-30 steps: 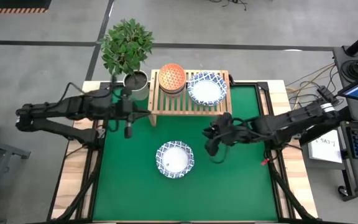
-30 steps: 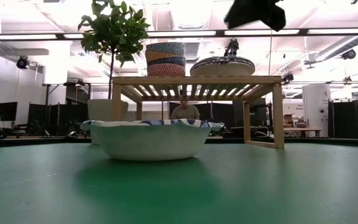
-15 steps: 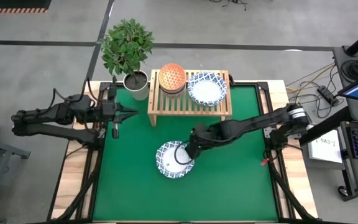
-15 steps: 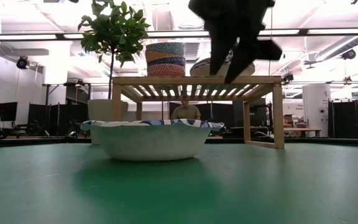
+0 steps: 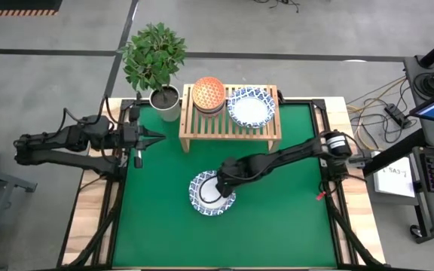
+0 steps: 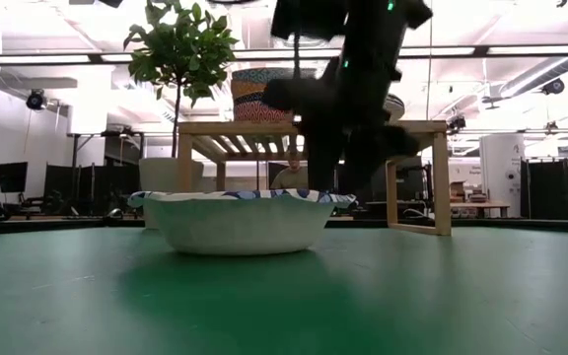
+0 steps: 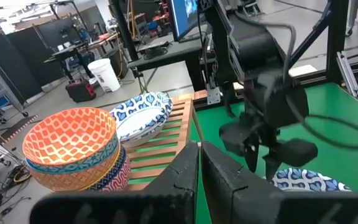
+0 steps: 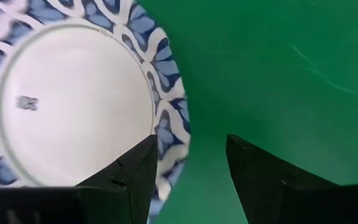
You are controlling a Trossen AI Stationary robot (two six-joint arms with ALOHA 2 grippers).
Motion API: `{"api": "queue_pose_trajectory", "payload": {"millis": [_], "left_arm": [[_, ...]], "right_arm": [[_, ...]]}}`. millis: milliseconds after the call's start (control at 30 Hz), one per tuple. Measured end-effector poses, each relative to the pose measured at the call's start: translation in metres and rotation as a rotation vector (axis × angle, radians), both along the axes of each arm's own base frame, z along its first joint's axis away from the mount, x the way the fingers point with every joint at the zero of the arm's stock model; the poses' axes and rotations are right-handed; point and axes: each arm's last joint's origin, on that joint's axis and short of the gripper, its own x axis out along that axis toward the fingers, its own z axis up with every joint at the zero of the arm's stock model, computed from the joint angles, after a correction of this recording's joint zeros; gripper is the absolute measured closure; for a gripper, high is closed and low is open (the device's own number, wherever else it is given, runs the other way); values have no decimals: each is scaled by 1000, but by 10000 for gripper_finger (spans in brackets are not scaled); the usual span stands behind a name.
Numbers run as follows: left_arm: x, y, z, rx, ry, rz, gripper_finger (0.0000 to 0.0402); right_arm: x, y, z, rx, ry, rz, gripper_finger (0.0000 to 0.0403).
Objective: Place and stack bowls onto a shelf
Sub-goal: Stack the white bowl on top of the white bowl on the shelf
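Right gripper (image 5: 218,186) is hanging over the rim of the lone bowl (image 5: 211,193) on the counter (image 5: 277,226), in front of the shelf (image 5: 230,123). Jaws are standing open, straddling the rim, gripping nothing. Four small bowls (image 5: 208,95) and stacked wide bowls (image 5: 250,108) are sitting on the shelf. Left gripper (image 5: 157,138) is waiting beside the shelf, jaws nearly closed, empty.

Right hand (image 6: 348,148) hides the shelf's (image 6: 412,126) wide bowl — low view only.
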Motion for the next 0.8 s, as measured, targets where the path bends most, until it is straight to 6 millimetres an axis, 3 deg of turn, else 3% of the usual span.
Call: {"api": "queue_pose_trajectory", "payload": {"millis": [233,433,567,733,800], "left_arm": [[2,0,-1,0,10,0,400],[2,0,-2,-4,18,0,400],[2,0,-2,-7,17,1,400],[2,0,-2,-8,14,1,400],[3,0,-1,-8,3,1,400]], "right_arm": [[16,2,-25,-57,-20,138,257],[20,3,-21,-63,-68,209,378],[11,1,16,-40,-152,253,393],[-21,-11,100,119,-392,328,394],[-40,-18,132,105,-488,344,394]]}}
